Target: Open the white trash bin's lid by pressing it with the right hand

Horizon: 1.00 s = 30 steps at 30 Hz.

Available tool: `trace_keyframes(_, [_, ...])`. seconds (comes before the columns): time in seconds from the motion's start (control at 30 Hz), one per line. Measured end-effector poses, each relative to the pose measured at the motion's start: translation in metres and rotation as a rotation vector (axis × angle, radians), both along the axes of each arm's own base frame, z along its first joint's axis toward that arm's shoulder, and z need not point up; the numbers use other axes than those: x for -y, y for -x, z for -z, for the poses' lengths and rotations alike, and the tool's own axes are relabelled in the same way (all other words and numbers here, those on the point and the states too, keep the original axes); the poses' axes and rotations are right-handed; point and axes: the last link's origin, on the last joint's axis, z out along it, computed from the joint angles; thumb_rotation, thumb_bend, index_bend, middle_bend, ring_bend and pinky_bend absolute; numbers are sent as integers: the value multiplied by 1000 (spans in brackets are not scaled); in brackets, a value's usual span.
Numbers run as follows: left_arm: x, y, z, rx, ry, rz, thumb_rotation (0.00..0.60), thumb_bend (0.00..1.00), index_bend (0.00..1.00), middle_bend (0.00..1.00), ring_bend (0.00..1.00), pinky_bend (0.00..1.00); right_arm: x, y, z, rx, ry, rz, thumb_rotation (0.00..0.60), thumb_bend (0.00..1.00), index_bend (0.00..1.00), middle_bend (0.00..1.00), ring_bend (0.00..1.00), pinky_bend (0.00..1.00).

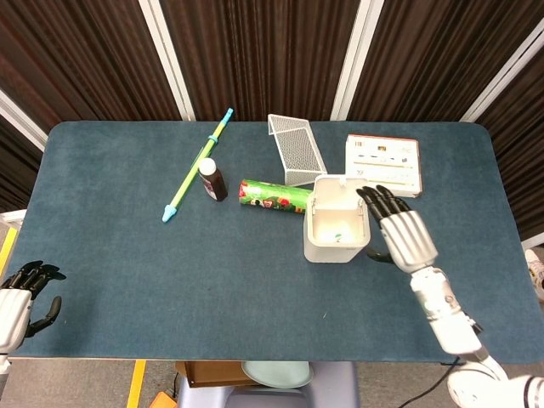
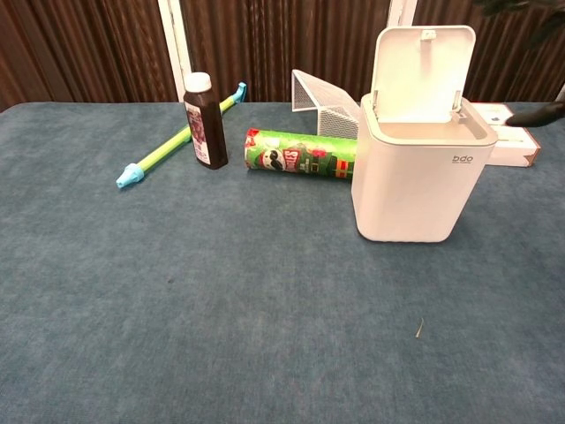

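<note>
The white trash bin [image 1: 337, 238] [image 2: 419, 181] stands right of the table's middle. Its lid [image 2: 422, 71] is up, standing upright at the back, and the inside shows from above. My right hand [image 1: 399, 228] hovers just right of the bin's top, fingers spread toward the raised lid, holding nothing. In the chest view only dark fingertips [image 2: 534, 113] show at the right edge. My left hand [image 1: 24, 293] hangs off the table's near-left corner, fingers loosely apart and empty.
A green chip can [image 1: 274, 196] [image 2: 305, 152] lies left of the bin. A dark bottle [image 1: 212, 178] [image 2: 205, 121], a green-blue stick [image 1: 197, 164] [image 2: 181, 135], a wire mesh holder [image 1: 294, 149] [image 2: 325, 104] and a white box [image 1: 382, 163] [image 2: 512, 141] sit behind.
</note>
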Motion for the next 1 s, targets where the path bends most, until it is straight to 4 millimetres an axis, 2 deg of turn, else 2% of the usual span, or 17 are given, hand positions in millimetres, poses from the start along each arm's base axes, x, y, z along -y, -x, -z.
trace_keyframes(0.17, [3, -4, 2, -7, 8, 5, 600, 469, 378, 287, 178, 369, -38, 27, -25, -25, 121, 24, 600, 255, 257, 193, 154, 348])
trace_keyframes(0.23, [6, -7, 2, -10, 9, 18, 600, 469, 378, 288, 179, 370, -56, 46, -33, -54, 150, 61, 600, 255, 248, 191, 126, 318])
trace_keyframes(0.33, [10, -11, 1, -22, -2, 37, 600, 469, 378, 290, 179, 370, -68, 71, -42, -94, 157, 122, 600, 256, 228, 178, 100, 284])
trace_keyframes(0.53, [11, -10, 1, -29, -14, 27, 600, 469, 380, 291, 179, 371, -67, 110, -46, -137, 148, 239, 600, 255, 210, 149, 74, 233])
trace_keyframes(0.63, [9, -7, 1, -32, -18, 8, 600, 468, 379, 292, 180, 371, -65, 121, -43, -153, 156, 257, 600, 255, 210, 145, 74, 231])
trace_keyframes(0.77, [5, -5, 2, -42, -47, -11, 600, 468, 374, 293, 190, 365, -65, 131, -36, -152, 164, 257, 600, 255, 210, 144, 74, 230])
trace_keyframes(1.0, [1, -3, 6, -53, -82, -31, 600, 469, 369, 293, 190, 356, -71, 132, -30, -139, 134, 231, 600, 255, 211, 145, 74, 229])
